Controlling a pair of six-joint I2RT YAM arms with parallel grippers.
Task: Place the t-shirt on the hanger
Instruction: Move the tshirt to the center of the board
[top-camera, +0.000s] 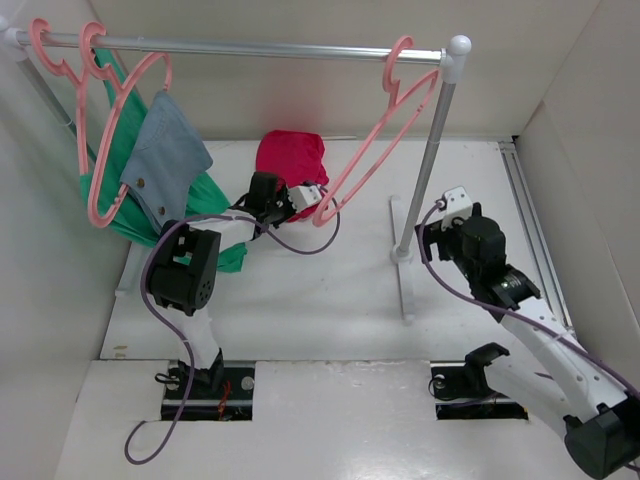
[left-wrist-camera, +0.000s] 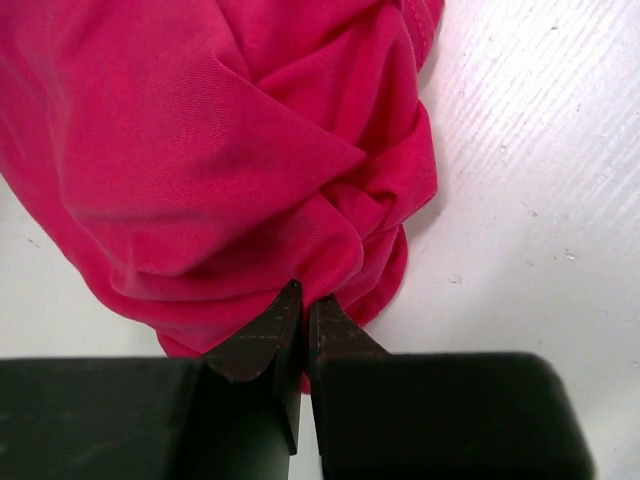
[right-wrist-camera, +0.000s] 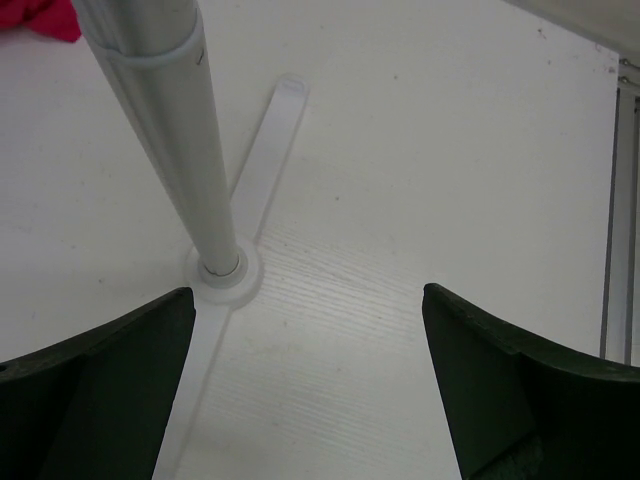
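The t-shirt (top-camera: 290, 158) lies bunched in a crimson heap on the white table (top-camera: 330, 290), just above the middle of the top view and a little left of centre, under the clothes rail (top-camera: 250, 47). The left gripper (top-camera: 297, 203) reaches up to the heap's near edge. In the left wrist view, its jaws are pinched almost together at the lower middle (left-wrist-camera: 303, 300), with a gathered fold of the t-shirt (left-wrist-camera: 220, 150) caught between the tips and the cloth spreading across the upper left of that frame. The hanger (top-camera: 385, 130) hangs by its hook from the right end of the rail, beside the upright post (top-camera: 425, 160). It slopes down and to the left, so its lower end sits close to the left wrist in the picture. Whether they touch cannot be told. The right gripper (top-camera: 428, 238) is in the right half of the top view, near the foot of the post. In its own camera the jaws stand wide apart (right-wrist-camera: 308, 292) with nothing between them, the post (right-wrist-camera: 170, 130) rising to the upper left from its flat white foot (right-wrist-camera: 270, 130). At the upper left of the top view, two more pink hangers (top-camera: 110, 110) carry a green garment (top-camera: 115, 150) and a grey-blue denim cloth (top-camera: 170, 155).
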